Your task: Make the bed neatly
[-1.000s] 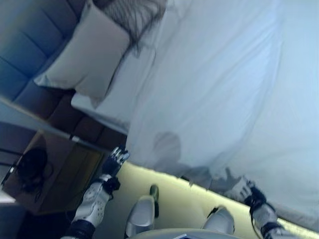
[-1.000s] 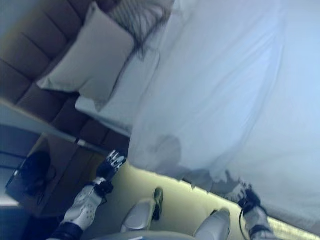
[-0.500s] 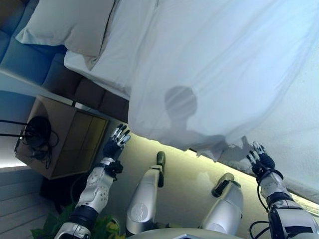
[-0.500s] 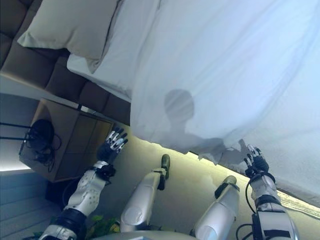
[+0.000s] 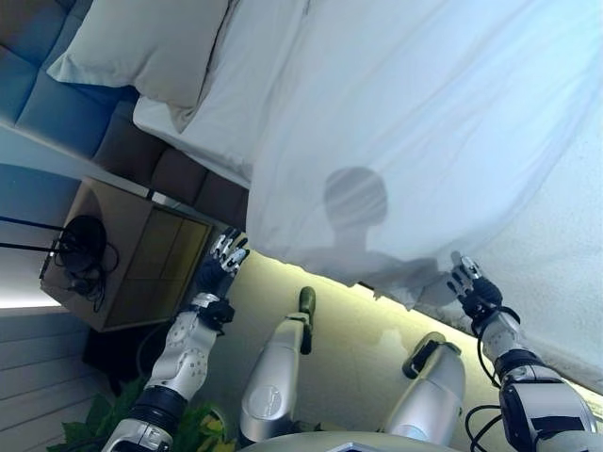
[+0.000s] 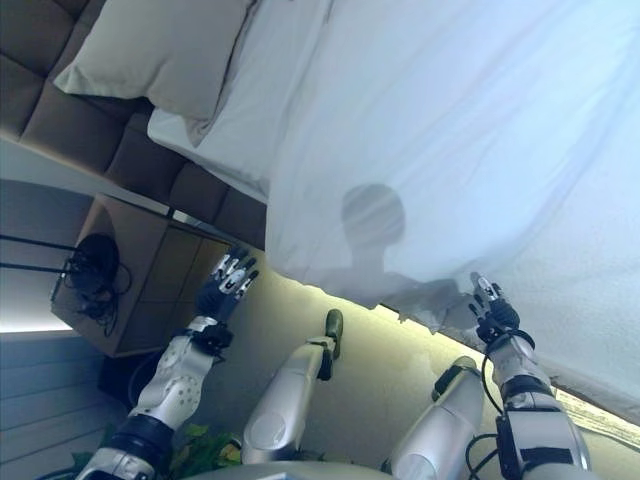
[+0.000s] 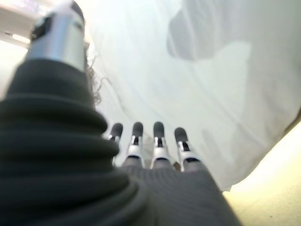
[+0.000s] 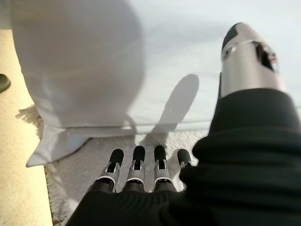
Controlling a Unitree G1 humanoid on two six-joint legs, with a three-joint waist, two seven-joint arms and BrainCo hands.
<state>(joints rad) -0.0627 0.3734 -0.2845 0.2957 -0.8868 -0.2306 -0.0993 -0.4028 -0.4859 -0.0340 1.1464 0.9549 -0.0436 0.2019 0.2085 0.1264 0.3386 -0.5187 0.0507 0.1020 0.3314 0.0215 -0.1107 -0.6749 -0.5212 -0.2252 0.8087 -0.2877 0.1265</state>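
Both hands are released and hold nothing: the left hand [image 5: 220, 268] and right hand [image 5: 468, 286] reach toward the hanging white sheet [image 5: 424, 141], probably to grasp its edge.

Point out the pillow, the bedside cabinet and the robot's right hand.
pillow [image 5: 141, 47], left eye view, middle of its face.
bedside cabinet [image 5: 141, 268], left eye view, on its top panel.
right hand [image 5: 474, 290], left eye view, on the back of the hand, by the sheet's edge.

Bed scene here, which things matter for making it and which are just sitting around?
For the job: white sheet, pillow, left hand, right hand, both open and empty.

Lying about: bedside cabinet, black cables on it, padded headboard.
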